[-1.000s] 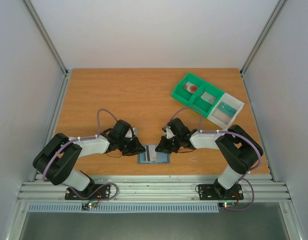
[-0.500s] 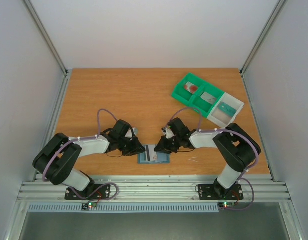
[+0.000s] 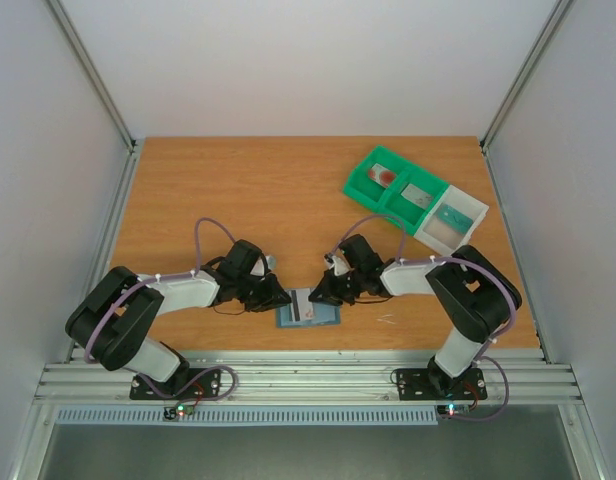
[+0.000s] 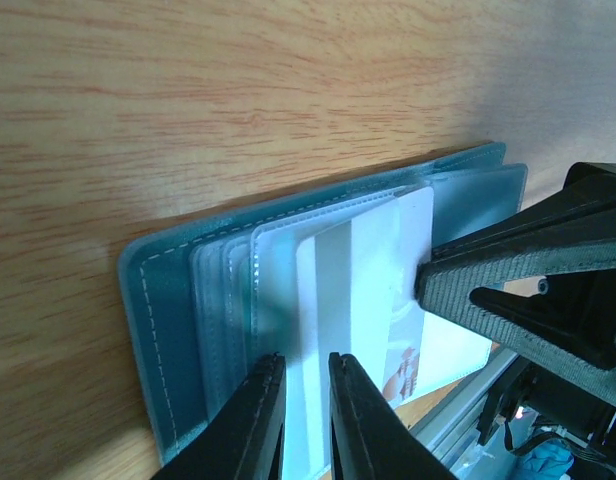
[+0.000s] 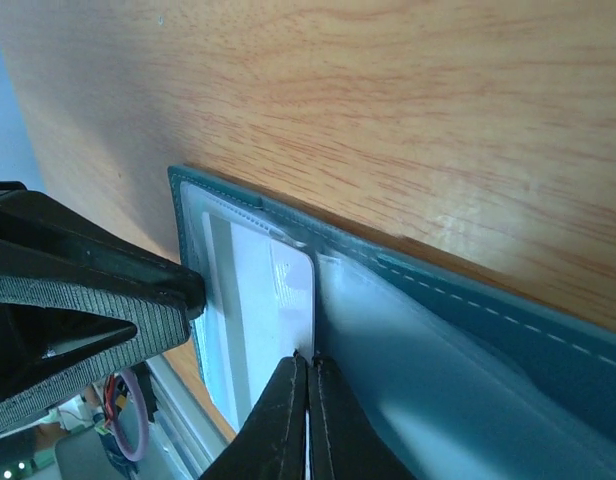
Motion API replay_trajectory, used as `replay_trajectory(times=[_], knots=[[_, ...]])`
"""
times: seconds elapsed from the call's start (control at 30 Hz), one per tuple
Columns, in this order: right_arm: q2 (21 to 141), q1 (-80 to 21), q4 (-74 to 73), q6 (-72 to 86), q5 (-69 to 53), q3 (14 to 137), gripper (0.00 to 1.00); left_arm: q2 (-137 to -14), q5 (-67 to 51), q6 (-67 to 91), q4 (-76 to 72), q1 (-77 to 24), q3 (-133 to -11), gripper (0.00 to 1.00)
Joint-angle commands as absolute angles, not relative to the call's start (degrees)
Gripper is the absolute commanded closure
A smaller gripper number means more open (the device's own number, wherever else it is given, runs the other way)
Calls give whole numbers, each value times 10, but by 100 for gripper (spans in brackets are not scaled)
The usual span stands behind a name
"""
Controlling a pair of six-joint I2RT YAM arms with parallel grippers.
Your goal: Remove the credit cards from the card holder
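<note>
Step in hand (my reading): working one card loose from its sleeve.

The slate-blue soft bifold card holder (image 3: 308, 312) lies open and flat on the wooden tabletop (image 3: 238, 190), at its near edge between the two arms. A white plastic card with a grey stripe (image 4: 368, 260) rests on the holder's clear sleeves. How much of it is tucked in, I cannot tell.

Left gripper (image 4: 306, 365): fingers nearly together with a narrow slot between them, tips down on the sleeves at one edge of the card. Nothing looks clamped, so it reads as a hold-down.

Right gripper (image 5: 309, 362): clenched, fingers pressed together, tips touching the card's corner on the opposite side. It pinches the card's edge between its closed fingers.

Notes for doing it well:
- Press down with the left gripper on the holder only. Any weight on the card pins it.
- Slide the card along the sleeve's opening, low and slow. The holder is soft and will drag or fold if pulled upward.
- Once an edge overhangs, keep the right gripper's pinch across the card's thickness while lifting.
- Risk: the tips skate over the slick plastic, or a sleeve comes up with the card.
</note>
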State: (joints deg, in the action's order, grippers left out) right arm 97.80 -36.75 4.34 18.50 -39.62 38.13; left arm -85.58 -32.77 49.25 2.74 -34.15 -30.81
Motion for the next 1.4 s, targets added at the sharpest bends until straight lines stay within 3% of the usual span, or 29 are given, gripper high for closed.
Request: replay_trajectory(times=[0.0, 0.37, 0.63, 0.77, 0.97, 1.13, 1.27, 1.37], knots=[[951, -350, 36, 180, -376, 361, 99, -868, -299, 479, 62, -346, -306, 84], [879, -325, 7, 151, -378, 336, 99, -864, -294, 473, 75, -346, -316, 84], [778, -324, -106, 77, -337, 361, 99, -853, -308, 488, 67, -346, -322, 80], [750, -324, -172, 25, -312, 398, 99, -843, -322, 499, 67, -346, -338, 75], [703, -330, -205, -49, -282, 420, 99, -808, -350, 539, 68, -342, -367, 58], [658, -364, -208, -104, -221, 412, 99, -784, -399, 653, 0, -321, -361, 44], [637, -400, -203, -138, -183, 415, 99, -763, -415, 832, -188, -319, -291, 45], [634, -425, -200, -165, -153, 426, 99, -743, -418, 922, -225, -318, -272, 45]])
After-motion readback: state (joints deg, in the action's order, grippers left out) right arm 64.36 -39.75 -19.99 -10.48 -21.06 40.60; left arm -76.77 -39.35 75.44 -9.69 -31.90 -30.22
